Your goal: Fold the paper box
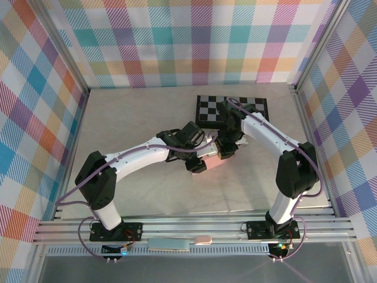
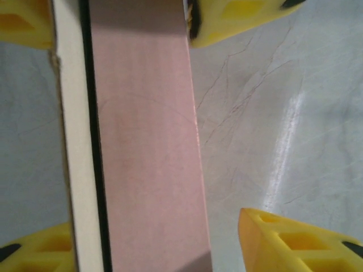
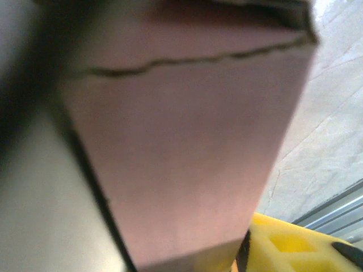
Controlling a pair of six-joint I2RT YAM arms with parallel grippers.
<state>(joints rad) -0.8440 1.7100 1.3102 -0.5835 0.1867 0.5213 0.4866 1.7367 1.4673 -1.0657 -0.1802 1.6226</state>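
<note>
Two arms meet near the middle of the counter (image 1: 135, 118) over one paper box (image 1: 217, 163), which lies just toward 4 o'clock of the counter's centre. The left arm comes in from 8 o'clock and the right from 4 o'clock. One black-and-grey chequered board (image 1: 207, 107) lies near the box at its 12 o'clock, partly under the right arm. The left gripper (image 1: 199, 163) sits at the box's 9 o'clock edge. In the left wrist view its two yellow fingers (image 2: 244, 17) stand wide apart, and a pink panel of the box runs between them; I cannot tell whether either finger touches it. The right gripper (image 1: 227, 148) is at the box's 1 o'clock. In the right wrist view the pink card is close and blurred beside one yellow finger (image 3: 295, 243), so I cannot tell how far this gripper is parted.
</note>
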